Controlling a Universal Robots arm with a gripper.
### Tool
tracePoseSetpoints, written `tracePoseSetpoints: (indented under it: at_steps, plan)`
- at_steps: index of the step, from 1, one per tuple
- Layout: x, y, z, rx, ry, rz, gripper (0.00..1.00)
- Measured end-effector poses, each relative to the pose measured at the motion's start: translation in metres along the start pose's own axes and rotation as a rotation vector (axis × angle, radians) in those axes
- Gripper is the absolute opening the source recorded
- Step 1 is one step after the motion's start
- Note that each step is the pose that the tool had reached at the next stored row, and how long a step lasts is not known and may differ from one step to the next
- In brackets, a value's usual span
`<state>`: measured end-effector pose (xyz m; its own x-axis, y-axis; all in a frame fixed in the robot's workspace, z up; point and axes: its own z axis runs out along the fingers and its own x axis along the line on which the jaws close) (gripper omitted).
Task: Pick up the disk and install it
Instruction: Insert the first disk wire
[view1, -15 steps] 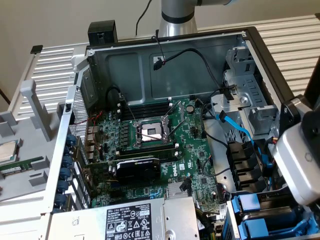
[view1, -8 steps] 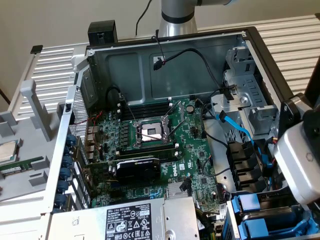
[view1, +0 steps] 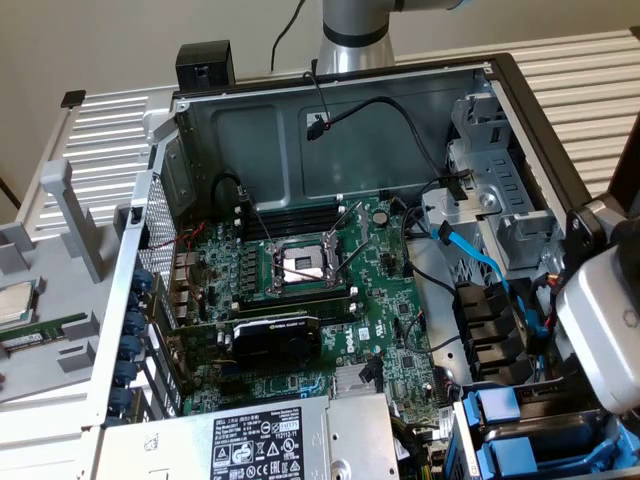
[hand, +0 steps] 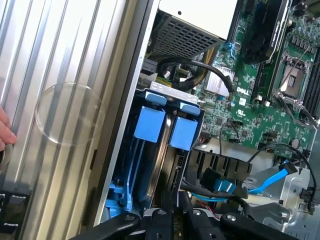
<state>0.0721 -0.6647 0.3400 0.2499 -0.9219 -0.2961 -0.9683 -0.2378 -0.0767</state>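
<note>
Open computer case (view1: 300, 95) holding green motherboard (view1: 385, 250), silver power-supply box (view1: 250, 440) beside motherboard, drive bay (hand: 156, 96) at motherboard's edge holding the disk (hand: 161, 155) upright in blue carrier (hand: 150, 124), seemingly seated, gripper (hand: 177, 220) near it, grip state impossible to tell

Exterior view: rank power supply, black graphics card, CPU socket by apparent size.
1. power supply: largest, though nearest the camera and cut off by the frame edge.
2-3. black graphics card and CPU socket look alike in size, so I am not ranking them.
</note>
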Motion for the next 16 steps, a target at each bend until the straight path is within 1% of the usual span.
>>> tracePoseSetpoints:
  at_steps: [3,7,9,11,12,13,14,15,16]
  plan:
    - [0.0001,-0.0003,-0.0001,-0.0038,-0.0031,0.001,0.17]
    - [0.0000,-0.0003,-0.0001,-0.0044,-0.0035,0.001,0.17]
    - [-0.0012,-0.0007,-0.0005,-0.0049,-0.0022,0.001,0.17]
    - [-0.0027,-0.0011,-0.0004,-0.0063,0.0027,0.001,0.17]
    - [-0.0029,-0.0011,-0.0002,-0.0072,0.0036,0.001,0.17]
    - [-0.0041,-0.0014,0.0000,-0.0084,0.0068,0.001,0.17]
    - [-0.0057,-0.0018,0.0000,-0.0100,0.0129,0.001,0.17]
    - [-0.0069,-0.0022,-0.0004,-0.0120,0.0208,0.001,0.17]
    - [-0.0083,-0.0024,-0.0009,-0.0148,0.0318,0.001,0.17]
